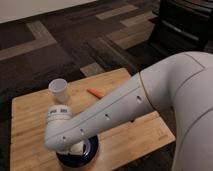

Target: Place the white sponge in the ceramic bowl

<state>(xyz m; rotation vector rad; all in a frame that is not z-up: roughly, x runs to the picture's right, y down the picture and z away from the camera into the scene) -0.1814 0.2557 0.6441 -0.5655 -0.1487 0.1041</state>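
Wooden table: light butcher-block top, plank seams running across it, low, standing at an angle to the frame. Near right corner just above the bottom edge of the view.

Floor: dark carpet tiles in charcoal, broken by paler tan-grey rectangles and strips laid at angles. One pale tile sits just beyond the table's far edge. A light wall base runs along the top left. A dark piece of furniture fills the top right corner; what it is cannot be told.

On the table: a white cup, upright, near the far left part of the top. A small orange object lies flat to the right of the cup, apart from it.

White arm crosses the table from the right, its large rounded shoulder housing filling the right side of the view. The wrist bends downward at the near left of the table.

Ceramic bowl: dark navy, only its rim and part of its side showing beneath the wrist, at the near edge of the table.

Gripper: down over the bowl, mostly hidden by the wrist. A pale patch shows there; whether it is the sponge or part of the gripper cannot be told. The gripper's hold cannot be told either.
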